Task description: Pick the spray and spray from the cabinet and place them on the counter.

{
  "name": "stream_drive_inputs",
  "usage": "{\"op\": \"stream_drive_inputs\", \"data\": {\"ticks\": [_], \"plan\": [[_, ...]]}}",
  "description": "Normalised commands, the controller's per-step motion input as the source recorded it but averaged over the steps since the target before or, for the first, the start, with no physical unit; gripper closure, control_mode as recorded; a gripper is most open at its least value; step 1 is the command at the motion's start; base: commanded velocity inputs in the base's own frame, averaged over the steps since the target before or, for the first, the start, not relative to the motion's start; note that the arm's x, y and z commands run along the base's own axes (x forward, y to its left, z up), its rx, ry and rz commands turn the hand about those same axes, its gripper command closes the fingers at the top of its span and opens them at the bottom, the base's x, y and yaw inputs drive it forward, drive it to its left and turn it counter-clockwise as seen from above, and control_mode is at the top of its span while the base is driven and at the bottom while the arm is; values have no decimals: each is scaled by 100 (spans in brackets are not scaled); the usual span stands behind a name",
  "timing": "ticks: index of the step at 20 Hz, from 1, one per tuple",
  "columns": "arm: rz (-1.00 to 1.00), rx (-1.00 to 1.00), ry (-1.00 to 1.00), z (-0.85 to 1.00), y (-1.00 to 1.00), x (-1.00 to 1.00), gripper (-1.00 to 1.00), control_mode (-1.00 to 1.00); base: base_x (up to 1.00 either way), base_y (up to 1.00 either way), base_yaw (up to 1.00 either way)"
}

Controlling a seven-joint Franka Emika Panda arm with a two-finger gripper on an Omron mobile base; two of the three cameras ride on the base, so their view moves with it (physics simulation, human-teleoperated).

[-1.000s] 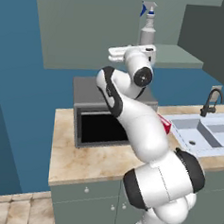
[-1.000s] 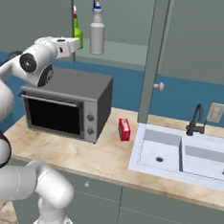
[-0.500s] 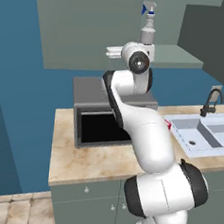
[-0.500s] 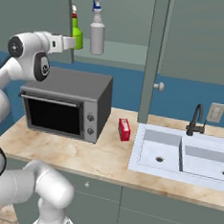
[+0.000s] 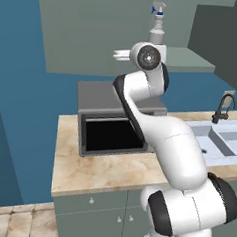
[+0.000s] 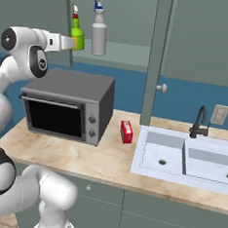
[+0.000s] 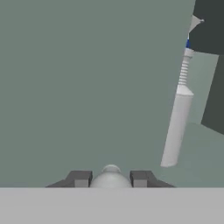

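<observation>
1. Green spray bottle, red-and-white nozzle: stands upright on the shelf of the wall cabinet, at the left of the open compartment. The gripper is at the knob of the left cabinet door, in front of the bottle, with the fingers closed round a pale rounded shape seen from the hand camera. Grasp reads as clenched on the door knob, not on this bottle; the bottle appears level with its neighbour, not lifted.

2. Grey-white spray bottle, blue-and-white nozzle: upright on the same shelf, just to the right of the green one, close but apart from it. From the left base camera it shows above the arm's wrist. In the hand camera it runs tilted at the right.

3. Counter, beige marbled slab: below the cabinet, running left to right.

4. Toaster oven, grey with dark glass door: on the counter at the left, directly under the bottles.

5. Flat red box: on the counter, between the oven and the sink.

6. Sink basin, pale, two bowls, with dark faucet at the far edge: right part of the counter.

7. Base cupboards, grey-green: below the counter.
</observation>
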Motion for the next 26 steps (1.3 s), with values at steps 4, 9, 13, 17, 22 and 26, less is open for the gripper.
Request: {"op": "stream_drive_inputs", "data": {"ticks": [4,9,13,17,22,26], "plan": [[-1,0,3,3,0,-47,100,-100,0,0,0],[-2,0,4,0,0,-55,100,-100,0,0,0],[-2,0,4,0,0,-59,100,-100,0,0,0],[-2,0,3,0,2,-62,100,-100,0,0,0],[-2,0,3,0,4,-64,100,-100,0,0,0],[-2,0,3,0,7,-63,100,-100,0,0,0]]}}
